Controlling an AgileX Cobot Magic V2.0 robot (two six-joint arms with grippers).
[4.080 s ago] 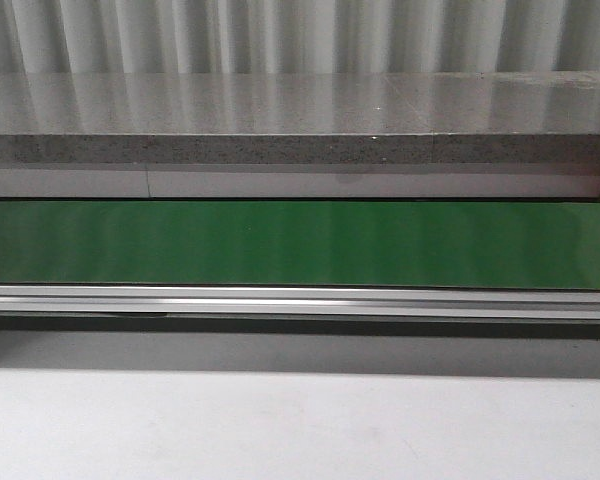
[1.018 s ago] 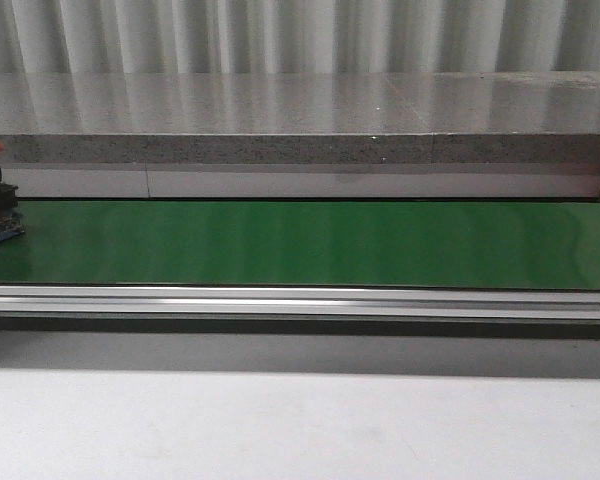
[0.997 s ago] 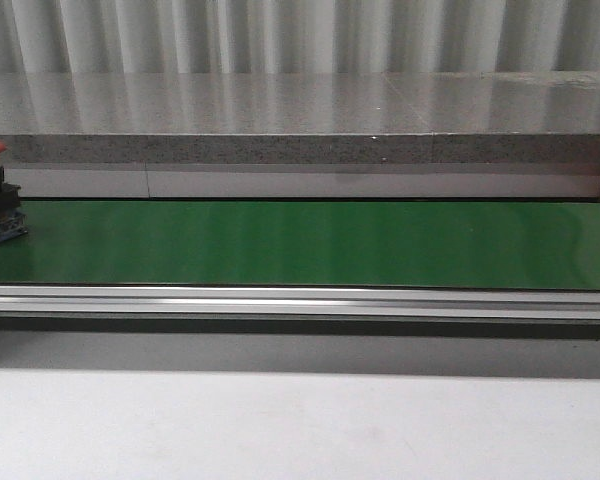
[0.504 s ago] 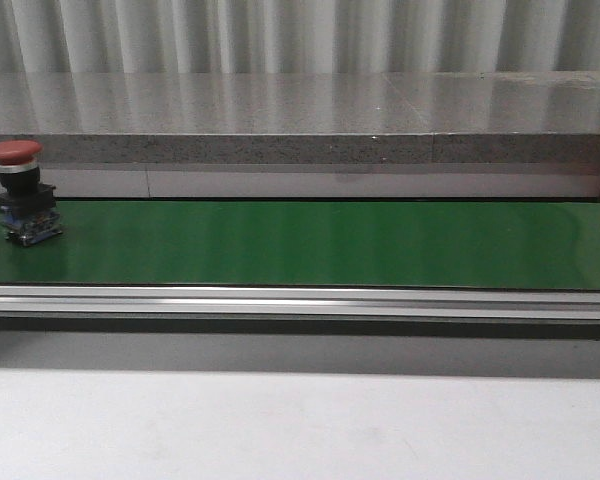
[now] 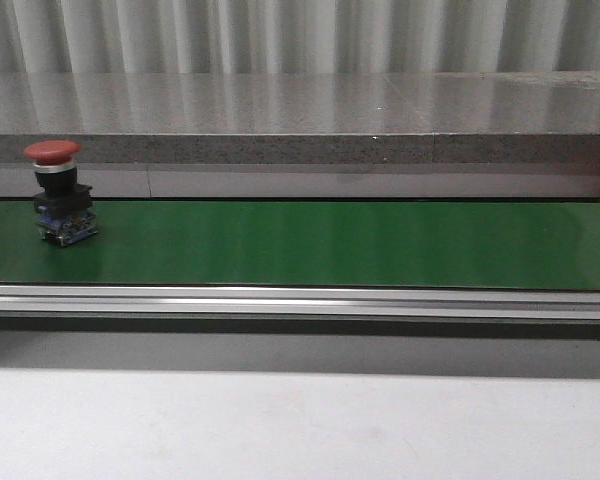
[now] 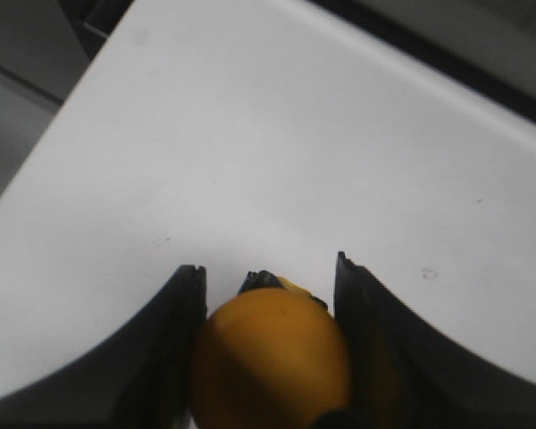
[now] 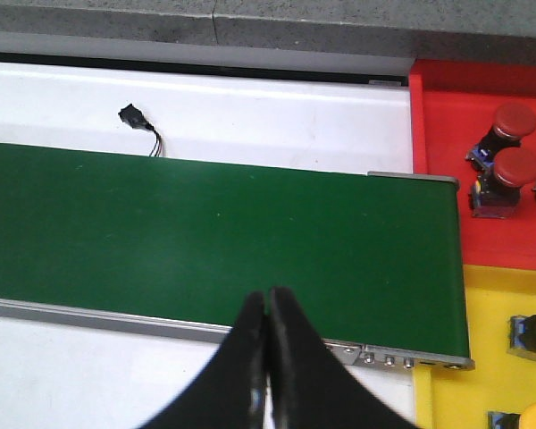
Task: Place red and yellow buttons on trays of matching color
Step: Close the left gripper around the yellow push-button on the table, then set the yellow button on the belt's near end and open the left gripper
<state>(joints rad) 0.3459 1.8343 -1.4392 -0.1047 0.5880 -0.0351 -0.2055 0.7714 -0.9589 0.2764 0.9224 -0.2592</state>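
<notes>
On the long green conveyor belt (image 5: 320,243), near its left end, a red mushroom-head push button (image 5: 60,193) stands upright. Beyond the belt's right end, a red tray (image 7: 482,134) and a yellow tray (image 7: 482,357) are seen holding buttons. An orange-yellow button (image 6: 270,357) is gripped between the left fingers (image 6: 183,340); the right fingers (image 7: 281,357) are pressed together, empty.

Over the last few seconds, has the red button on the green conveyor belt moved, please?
Yes. The red button entered from the belt's left end and has travelled rightward along the green conveyor belt, judged against the fixed stone ledge behind it.
</notes>
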